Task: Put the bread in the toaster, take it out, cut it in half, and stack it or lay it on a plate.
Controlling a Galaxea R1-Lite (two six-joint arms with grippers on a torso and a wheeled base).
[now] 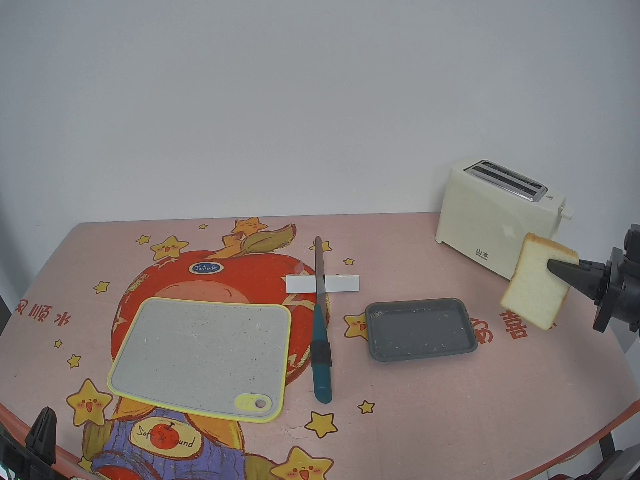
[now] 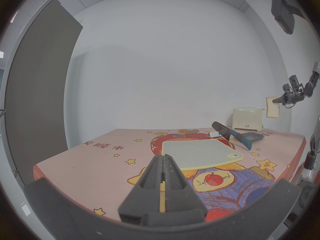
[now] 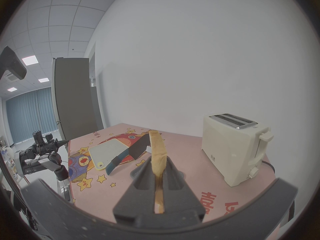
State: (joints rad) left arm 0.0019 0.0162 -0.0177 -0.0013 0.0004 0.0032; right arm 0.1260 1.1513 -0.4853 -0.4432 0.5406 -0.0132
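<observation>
My right claw [image 1: 559, 267] is clamping the bread [image 1: 535, 289] by its right edge, near the top, and holding it in the air just beside the toaster [image 1: 497, 216], not over the slots [image 1: 505, 180]. My left claw [image 2: 163, 166] is sitting pinched together on nothing, low at the near-left corner of the table [image 1: 467, 408].

Risks, as I'm judging them:
- The slice is hanging tilted (soft crumb, small grip), so it could be tearing or slipping out on the lift.
- Coming in skewed, a corner could be catching the slot rim and folding.
- Squeezing harder would be crushing it.

The knife [image 1: 321, 341], board [image 1: 200, 351] and plate [image 1: 420, 329] are lying well apart from all this.
</observation>
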